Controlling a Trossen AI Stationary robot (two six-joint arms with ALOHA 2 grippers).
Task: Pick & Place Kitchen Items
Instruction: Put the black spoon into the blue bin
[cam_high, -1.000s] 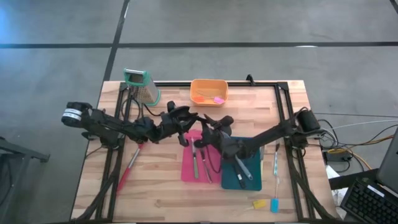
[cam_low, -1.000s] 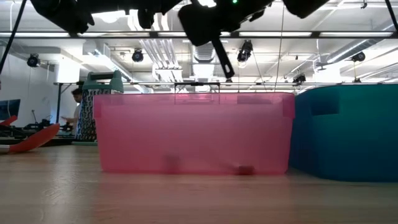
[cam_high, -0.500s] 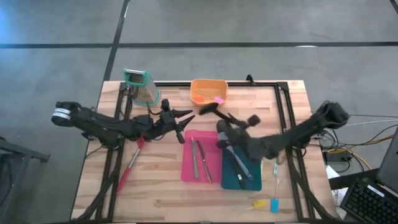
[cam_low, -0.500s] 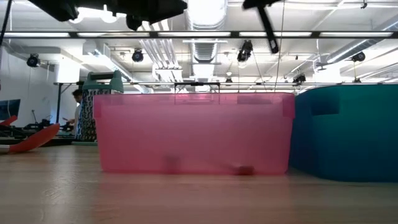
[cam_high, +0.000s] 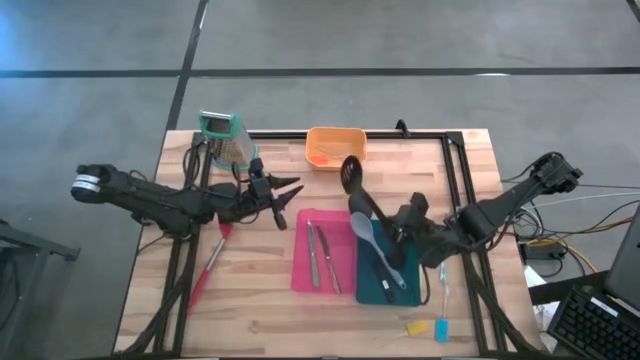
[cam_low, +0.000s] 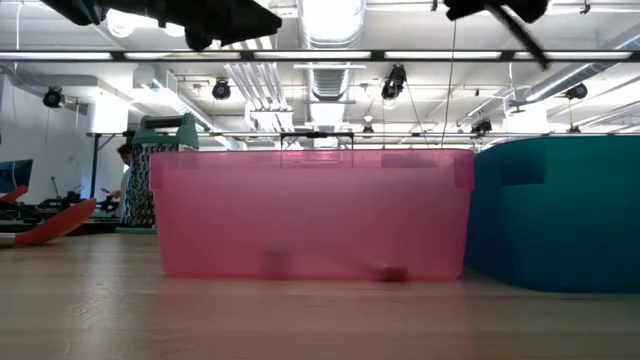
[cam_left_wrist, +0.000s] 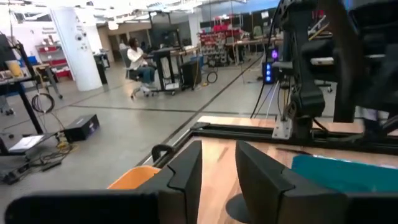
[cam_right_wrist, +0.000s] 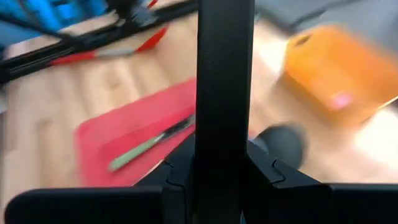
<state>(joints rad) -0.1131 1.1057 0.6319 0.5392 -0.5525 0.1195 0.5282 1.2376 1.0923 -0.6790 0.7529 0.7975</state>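
A pale wooden table (cam_high: 260, 310) with a black frame stands on a grey concrete floor, and sorting on it looks partly done. The flat pink plastic bin (cam_high: 302, 275) near the table's middle already holds two slim knives (cam_high: 320, 255), and the teal plastic bin (cam_high: 372, 287) just beside it, toward the right edge, holds a grey-lilac spoon (cam_high: 368, 232) and dark utensils. The orange plastic tub (cam_high: 335, 147) at the far edge has a small pink piece inside. The right gripper (cam_high: 398, 228), above the teal bin, is clamped on the handle of a black slotted spatula (cam_high: 352, 173), whose head reaches toward the orange tub, so that item has probably yet to be placed. The left gripper (cam_high: 290, 188), fingers apart and empty, hovers off the pink bin's far-left corner. Left to place: a long red-handled spoon (cam_high: 210, 262) toward the left edge, a slim utensil (cam_high: 443, 262) by the right edge, and small yellow and blue pieces (cam_high: 427, 327) near the front right corner. The metal box grater with teal top (cam_high: 226, 140) stands at the far left corner.
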